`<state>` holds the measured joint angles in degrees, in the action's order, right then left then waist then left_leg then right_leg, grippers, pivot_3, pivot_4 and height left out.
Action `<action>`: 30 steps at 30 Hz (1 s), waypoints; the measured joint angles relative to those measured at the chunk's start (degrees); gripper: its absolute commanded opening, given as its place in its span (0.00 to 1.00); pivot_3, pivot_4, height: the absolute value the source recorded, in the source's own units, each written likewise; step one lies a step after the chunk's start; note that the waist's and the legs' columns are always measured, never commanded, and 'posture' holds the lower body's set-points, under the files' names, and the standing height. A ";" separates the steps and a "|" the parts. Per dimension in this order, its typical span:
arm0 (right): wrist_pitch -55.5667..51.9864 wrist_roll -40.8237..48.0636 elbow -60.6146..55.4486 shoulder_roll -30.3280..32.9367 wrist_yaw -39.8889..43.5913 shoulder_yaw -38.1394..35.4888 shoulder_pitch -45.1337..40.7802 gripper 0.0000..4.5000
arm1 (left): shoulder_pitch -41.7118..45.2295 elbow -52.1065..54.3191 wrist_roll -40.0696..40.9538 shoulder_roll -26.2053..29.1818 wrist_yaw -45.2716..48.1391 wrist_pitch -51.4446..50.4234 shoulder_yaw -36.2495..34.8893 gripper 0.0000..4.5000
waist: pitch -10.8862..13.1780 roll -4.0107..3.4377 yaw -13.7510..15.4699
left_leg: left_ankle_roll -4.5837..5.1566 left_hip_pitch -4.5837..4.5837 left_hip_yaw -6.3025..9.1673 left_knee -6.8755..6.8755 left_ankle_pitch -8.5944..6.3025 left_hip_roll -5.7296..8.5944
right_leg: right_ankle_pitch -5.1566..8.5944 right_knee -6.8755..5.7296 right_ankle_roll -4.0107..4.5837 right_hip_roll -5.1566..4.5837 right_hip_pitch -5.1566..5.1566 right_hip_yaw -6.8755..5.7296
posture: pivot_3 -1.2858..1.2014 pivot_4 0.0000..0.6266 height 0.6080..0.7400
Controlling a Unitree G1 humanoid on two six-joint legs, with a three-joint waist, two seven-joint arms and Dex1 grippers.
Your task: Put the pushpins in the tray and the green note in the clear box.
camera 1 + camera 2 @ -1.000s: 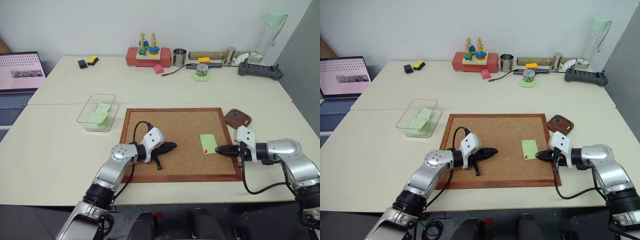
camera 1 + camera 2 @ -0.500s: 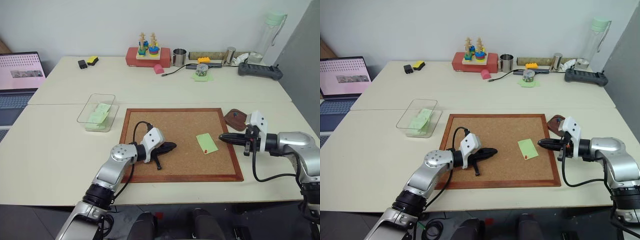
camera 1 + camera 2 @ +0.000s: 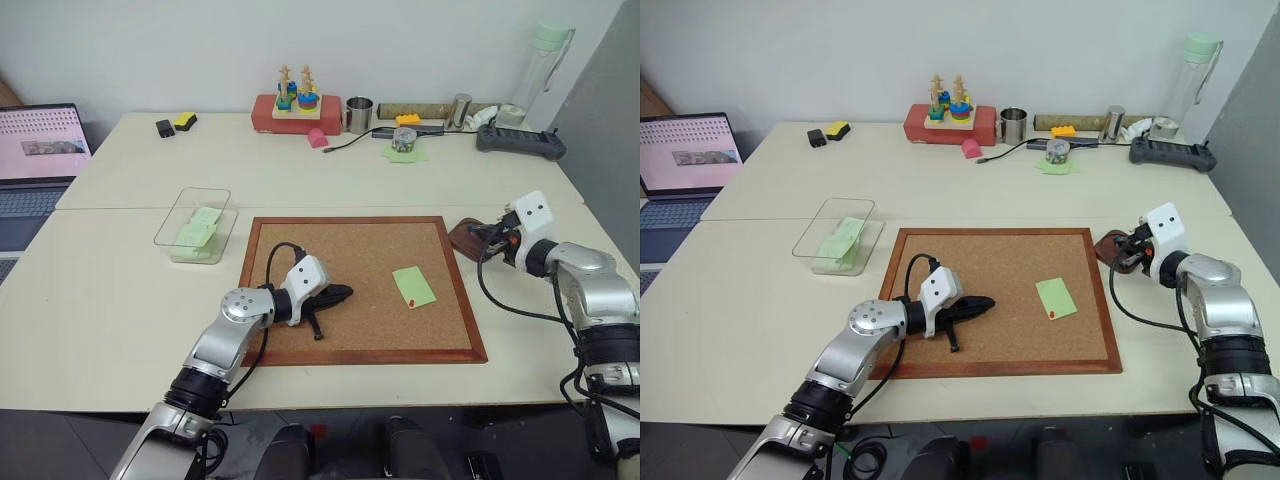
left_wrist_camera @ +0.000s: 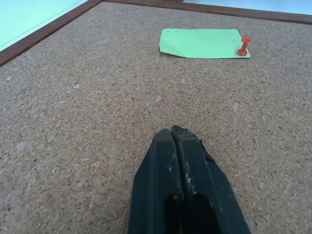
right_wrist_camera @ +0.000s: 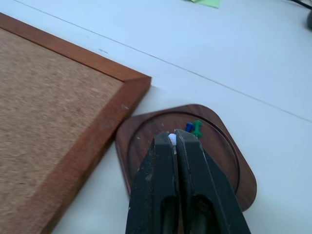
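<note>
While your right gripper (image 5: pixel 174 141) hangs over the tray (image 5: pixel 222 146) at the right of the corkboard (image 3: pixel 350 270), its fingers are clamped on a small white-headed pin (image 5: pixel 172 139). The tray is straight below. The green note (image 3: pixel 413 286), held by a red pin (image 4: pixel 243 46), lies on the board's right half; your left gripper (image 4: pixel 176 136), pressed shut and empty, points along the cork toward it.

A wood-framed corkboard (image 3: pixel 340 290) lies on the pale table (image 3: pixel 110 300), a laptop (image 3: pixel 35 160) sits at its left edge, and along the far side stand a red stacking toy (image 3: pixel 296 105), a metal cup (image 3: pixel 359 114), a small round tin (image 3: pixel 404 139) and a green-lidded bottle (image 3: pixel 541 70).
</note>
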<state>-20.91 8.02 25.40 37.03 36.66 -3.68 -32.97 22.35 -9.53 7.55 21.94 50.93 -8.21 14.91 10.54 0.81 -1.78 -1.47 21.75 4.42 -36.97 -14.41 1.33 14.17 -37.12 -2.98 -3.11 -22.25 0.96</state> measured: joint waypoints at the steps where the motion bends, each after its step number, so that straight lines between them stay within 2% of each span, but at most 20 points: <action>1: 0.33 -0.11 0.79 -0.34 -0.48 0.00 -0.14 0.15 | 0.00 -0.01 0.00 0.00 -0.01 0.00 0.00 0.00 | 0.00 0.00 -0.01 | 0.00 0.00 0.00 0.00 0.00 0.00 | 0.00 0.00 0.00 0.00 0.00 0.00 | 0.52 0.24 1.00; 10: 1.42 0.05 3.03 -1.44 -1.33 -0.63 -1.25 0.60 | -0.18 0.21 0.00 -0.01 -0.26 -0.07 -0.01 0.00 | -0.01 -0.01 -0.03 | 0.00 0.00 0.01 0.00 0.00 0.00 | 0.00 -0.01 0.00 0.01 0.00 0.00 | 0.52 0.24 1.00; 16: 1.24 2.13 -3.51 -0.28 1.73 -1.99 -0.82 0.61 | -0.53 0.69 0.00 -0.01 -0.36 -0.20 -0.08 0.00 | -0.01 -0.02 -0.04 | 0.00 0.01 0.03 0.01 0.00 -0.02 | 0.00 0.00 0.00 0.01 -0.01 -0.02 | 0.52 0.24 1.00; 19: 1.02 4.39 -12.65 3.27 9.45 -1.12 3.40 0.61 | -0.81 1.01 0.05 -0.13 -0.37 -0.30 -0.03 0.00 | -0.01 -0.02 0.08 | 0.01 0.02 0.09 0.01 -0.01 -0.02 | 0.00 0.01 -0.01 0.01 0.03 -0.09 | 0.52 0.24 1.00; 24: -1.93 8.87 -29.27 8.14 21.72 4.26 12.65 0.61 | -0.84 0.92 0.04 0.31 -0.25 -0.37 -0.34 0.00 | -0.02 -0.04 -0.12 | 0.01 -0.01 0.15 0.02 -0.01 -0.04 | 0.06 0.03 -0.10 0.02 0.03 -0.05 | 0.52 0.24 1.00; 30: -3.65 9.49 -35.54 7.72 24.54 9.41 16.26 0.61 | -0.82 0.86 0.04 0.32 -0.24 -0.52 -0.33 0.00 | -0.02 -0.01 -0.07 | 0.01 -0.02 0.16 -0.05 0.00 -0.04 | 0.14 0.06 -0.25 0.03 0.05 -0.01 | 0.52 0.24 1.00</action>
<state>-24.55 17.51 -10.13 44.75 61.20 5.73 -16.71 21.53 -8.67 7.59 22.26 50.69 -8.72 14.58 10.51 0.79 -1.85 -1.46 21.73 4.59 -37.01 -14.41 1.29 14.31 -37.05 -3.23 -3.09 -22.20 0.95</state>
